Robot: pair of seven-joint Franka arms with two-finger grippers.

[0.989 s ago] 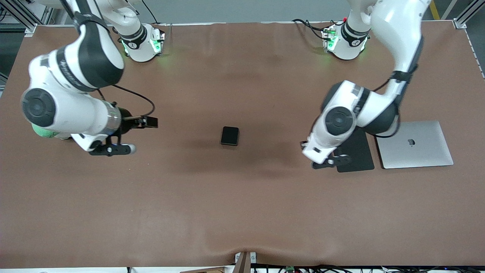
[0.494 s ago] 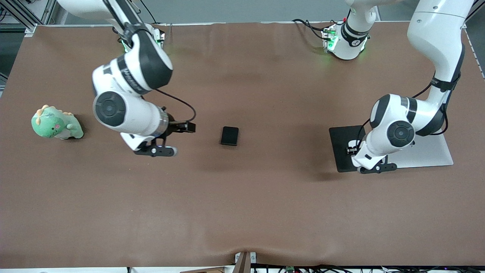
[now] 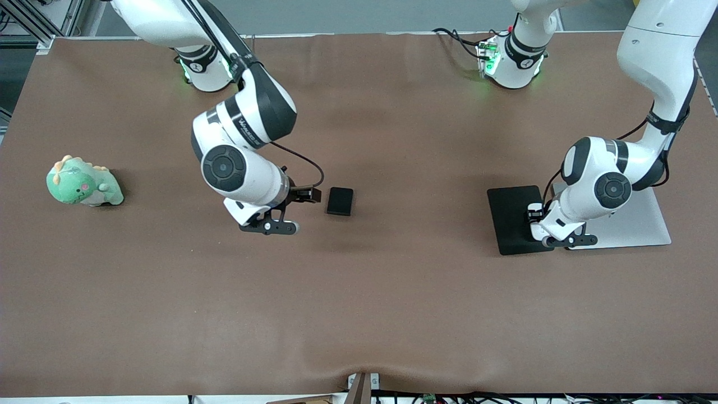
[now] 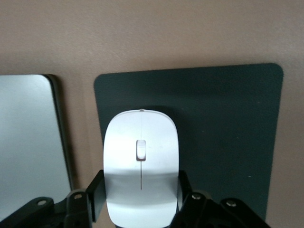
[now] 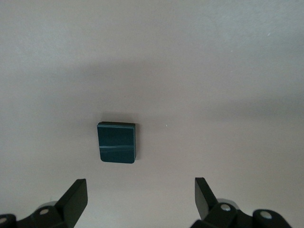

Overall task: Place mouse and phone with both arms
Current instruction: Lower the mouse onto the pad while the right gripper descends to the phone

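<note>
The white mouse (image 4: 140, 166) with its grey centre line sits between the fingers of my left gripper (image 4: 141, 194), which is shut on it. It is over the black mouse pad (image 4: 228, 142), at the edge next to the laptop. In the front view the left gripper (image 3: 561, 240) covers part of the mouse. The small black phone (image 3: 340, 201) lies flat mid-table. My right gripper (image 3: 268, 225) is open and empty just beside the phone, toward the right arm's end. In the right wrist view the phone (image 5: 117, 142) lies ahead of the spread fingers (image 5: 76, 197).
A closed silver laptop (image 3: 634, 224) lies beside the mouse pad (image 3: 513, 219) toward the left arm's end; it also shows in the left wrist view (image 4: 28, 142). A green dinosaur toy (image 3: 83, 182) stands near the right arm's end of the brown table.
The right arm has swung from the toy's end of the table toward the phone. The left gripper has carried the mouse across the pad toward the laptop.
</note>
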